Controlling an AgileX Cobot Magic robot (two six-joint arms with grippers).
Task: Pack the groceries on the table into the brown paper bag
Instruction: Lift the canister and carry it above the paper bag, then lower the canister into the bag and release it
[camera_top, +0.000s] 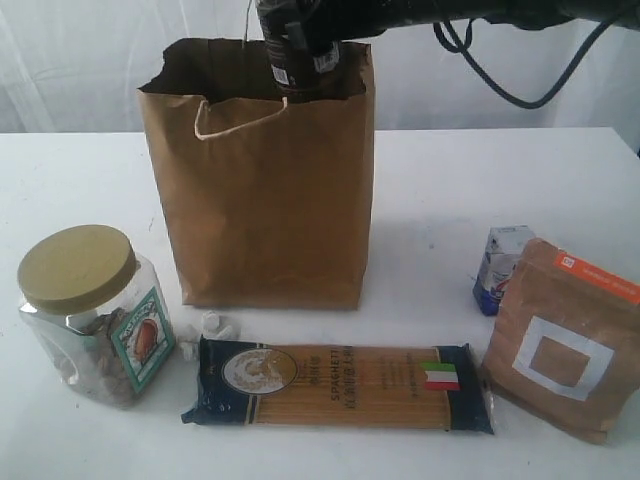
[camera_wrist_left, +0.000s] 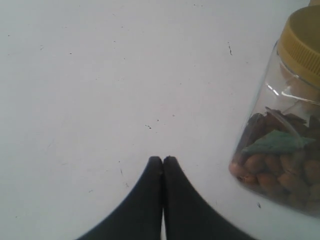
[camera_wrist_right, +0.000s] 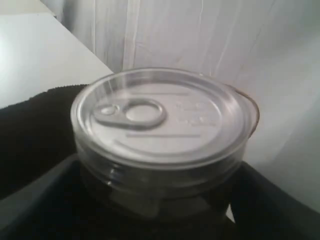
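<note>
Exterior view: the brown paper bag (camera_top: 265, 190) stands upright mid-desk. It is creased kraft with a ragged rim, and a pale twisted cord handle (camera_top: 235, 120) droops over its front. What lies inside cannot be made out. The black right arm (camera_top: 450, 15) reaches in from the upper right, and the right jaws hold the pull-tab can (camera_top: 305, 70) at the bag's mouth, its dark base just below the rim line. A black cable (camera_top: 500, 85) loops under the arm.

On the smooth white desk (camera_top: 450, 180), left of the bag, sits the clear plastic jar (camera_top: 90, 315) with a flat gold lid, filled with brown rounded pieces. Small white pebble-like bits (camera_top: 212, 327) lie between the jar and the bag's foot. In front of the bag the spaghetti packet (camera_top: 340, 385) lies flat. It is long, glossy and dark blue, and pale strands show through a clear window. At the right the brown pouch (camera_top: 565, 340), matte with an orange strip and a white square, lies just beside the small blue-white carton (camera_top: 500, 268).

Left wrist view: the left jaws are pressed together, tapered black fingertips (camera_wrist_left: 152, 172) touching, with nothing between them, above the faintly speckled desk. The jar stands to one side, brown nut-like pieces heaped behind its clear wall.

Right wrist view: the can's round silvery lid (camera_wrist_right: 160, 120) with its ring tab fills the frame. The right jaws stand wide around its ribbed clear body, with black pads (camera_wrist_right: 30, 155) at either side
</note>
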